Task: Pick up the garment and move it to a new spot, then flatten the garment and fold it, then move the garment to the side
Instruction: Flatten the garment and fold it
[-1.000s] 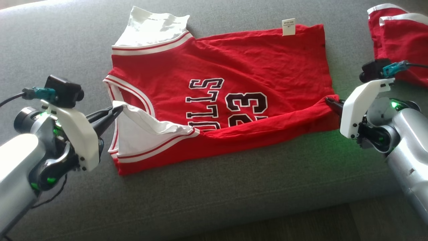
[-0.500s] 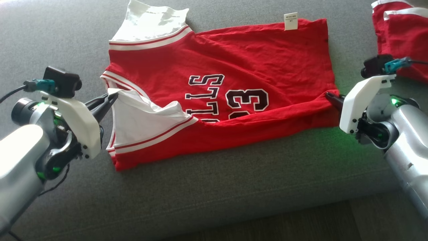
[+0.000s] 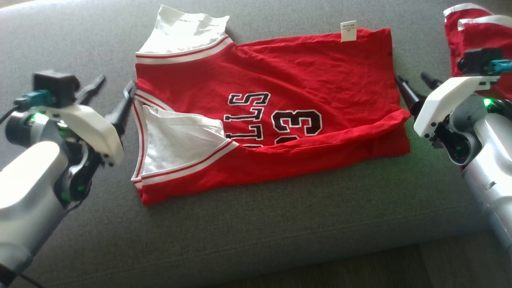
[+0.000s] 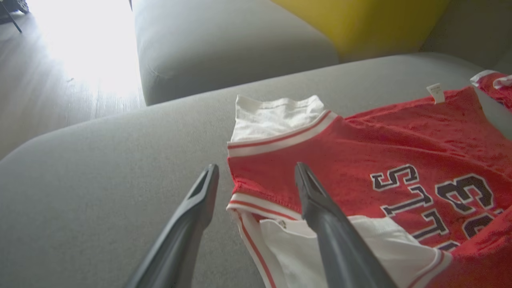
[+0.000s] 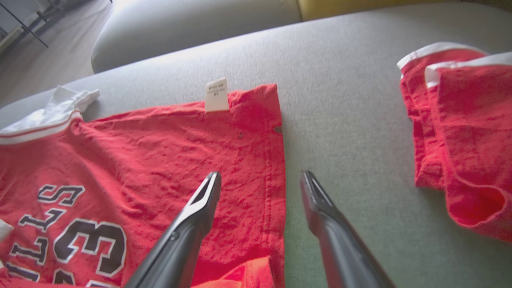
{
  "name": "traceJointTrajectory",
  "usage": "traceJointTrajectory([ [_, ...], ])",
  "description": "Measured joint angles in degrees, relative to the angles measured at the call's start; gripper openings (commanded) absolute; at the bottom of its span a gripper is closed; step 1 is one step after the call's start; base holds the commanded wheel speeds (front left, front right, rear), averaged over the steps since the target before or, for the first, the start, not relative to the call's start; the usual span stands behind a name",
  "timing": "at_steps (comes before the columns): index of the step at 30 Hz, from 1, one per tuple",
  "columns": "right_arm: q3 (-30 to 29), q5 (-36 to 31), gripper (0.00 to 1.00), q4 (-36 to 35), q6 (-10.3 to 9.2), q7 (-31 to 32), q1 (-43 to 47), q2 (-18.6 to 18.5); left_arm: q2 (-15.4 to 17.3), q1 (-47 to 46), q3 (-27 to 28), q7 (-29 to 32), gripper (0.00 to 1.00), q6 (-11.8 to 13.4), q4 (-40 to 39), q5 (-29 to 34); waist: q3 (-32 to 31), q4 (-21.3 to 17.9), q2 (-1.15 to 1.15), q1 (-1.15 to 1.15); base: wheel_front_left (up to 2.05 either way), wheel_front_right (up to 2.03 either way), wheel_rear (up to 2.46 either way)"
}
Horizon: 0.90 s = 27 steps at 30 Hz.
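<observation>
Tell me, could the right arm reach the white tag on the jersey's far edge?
Probably yes: the right gripper hangs open beside the jersey, with only flat cloth and bare cushion between it and the tag.

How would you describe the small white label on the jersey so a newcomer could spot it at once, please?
On the grey sofa seat lies a red jersey. Along its far edge, near the corner on the robot's right, the label sticks out. It is a small printed white rectangle, unlike the broad white panels with striped trim at the other end.
</observation>
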Motion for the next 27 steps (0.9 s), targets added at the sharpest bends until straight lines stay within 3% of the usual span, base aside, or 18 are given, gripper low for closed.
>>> traceJointTrajectory([
  [7, -3.04, -1.76, 1.00, -1.85, 0.00, -13.88, 0.44, 0.11, -2.36, 2.33, 7.77, -7.50, 1.00, 7.15, -3.24, 0.65, -2.48, 0.42, 0.00, 0.00, 0.00, 0.00, 0.00],
  [10, -4.50, -5.21, 1.00, -4.24, 0.00, -18.81, 2.92, -0.07, -4.85, 7.03, 16.82, -7.56, 1.00, 10.95, -9.36, 4.25, -3.77, 0.77, 0.00, 0.00, 0.00, 0.00, 0.00],
  [15, -14.44, -12.96, 1.00, -12.80, 0.00, -20.29, 11.62, 0.75, -11.11, 19.46, 31.01, -7.60, 1.00, 13.32, -19.92, 13.73, -6.07, 1.38, 0.00, 0.00, 0.00, 0.00, 0.00],
  [18, -22.88, -20.94, 1.00, -23.42, 0.00, -20.54, 18.39, 4.08, -15.36, 27.57, 36.79, -7.97, 1.00, 12.48, -23.73, 18.95, -7.20, 1.79, 0.00, 0.00, 0.00, 0.00, 0.00],
  [21, -29.02, -26.93, 1.00, -32.30, 0.00, -20.54, 26.39, 9.94, -19.93, 33.27, 40.89, -7.98, 1.00, 9.78, -25.87, 23.61, -8.24, 2.35, 0.00, -0.01, 0.00, 0.00, 0.00],
  [27, -33.44, -33.61, 1.00, -40.41, 0.00, -20.54, 39.78, 17.40, -28.40, 41.92, 47.02, -7.98, 1.00, 4.60, -25.42, 31.17, -10.15, 3.09, 0.00, -0.01, 0.00, 0.00, 0.00],
])
